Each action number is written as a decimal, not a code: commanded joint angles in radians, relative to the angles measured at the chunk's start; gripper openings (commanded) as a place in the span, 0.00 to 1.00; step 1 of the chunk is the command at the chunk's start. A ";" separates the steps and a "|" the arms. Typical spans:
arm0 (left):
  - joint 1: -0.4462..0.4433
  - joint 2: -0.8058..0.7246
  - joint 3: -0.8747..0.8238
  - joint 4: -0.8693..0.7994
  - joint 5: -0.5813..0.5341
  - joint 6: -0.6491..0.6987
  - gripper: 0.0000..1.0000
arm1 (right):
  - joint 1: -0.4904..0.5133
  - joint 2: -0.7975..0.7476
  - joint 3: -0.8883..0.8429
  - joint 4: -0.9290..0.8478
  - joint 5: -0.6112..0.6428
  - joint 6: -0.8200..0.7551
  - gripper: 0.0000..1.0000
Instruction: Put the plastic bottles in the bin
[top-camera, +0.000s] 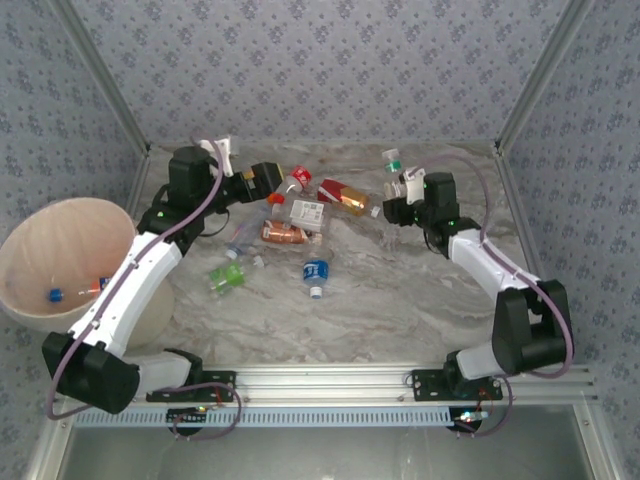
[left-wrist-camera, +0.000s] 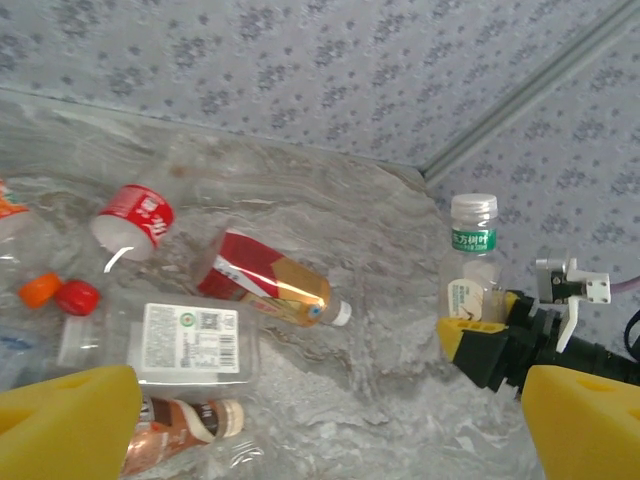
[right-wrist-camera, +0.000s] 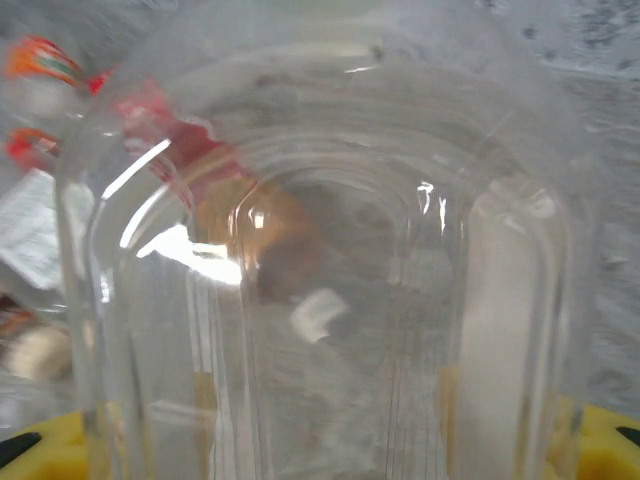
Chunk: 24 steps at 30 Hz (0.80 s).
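Observation:
Several crushed plastic bottles lie on the marble table: a red-and-gold one (top-camera: 342, 196) (left-wrist-camera: 270, 280), a white-labelled one (top-camera: 305, 212) (left-wrist-camera: 185, 345), a brown one (top-camera: 285, 234), a red-labelled one (top-camera: 297, 180) (left-wrist-camera: 135, 215), a green one (top-camera: 228, 274) and a blue-labelled one (top-camera: 316, 272). My right gripper (top-camera: 393, 205) (right-wrist-camera: 320, 450) is shut on an upright clear bottle with a green label (top-camera: 392, 165) (left-wrist-camera: 470, 270). My left gripper (top-camera: 272, 190) (left-wrist-camera: 330, 440) hovers open over the pile, holding nothing. The pale bin (top-camera: 30, 235) stands at the left.
Inside the bin lie a blue-capped bottle (top-camera: 55, 295) and an orange-tinted one (top-camera: 95, 288). Patterned walls and metal corner posts (top-camera: 530, 90) close in the table at the back and sides. A metal rail (top-camera: 330, 380) runs along the near edge.

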 joint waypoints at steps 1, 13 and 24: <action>-0.029 0.024 -0.005 0.073 0.059 0.001 0.98 | 0.044 -0.062 -0.080 0.203 -0.114 0.214 0.49; -0.152 0.161 0.062 0.093 0.042 -0.005 0.98 | 0.240 -0.092 -0.259 0.544 -0.251 0.500 0.49; -0.241 0.266 0.146 0.079 -0.006 0.009 0.95 | 0.335 0.006 -0.236 0.708 -0.302 0.541 0.49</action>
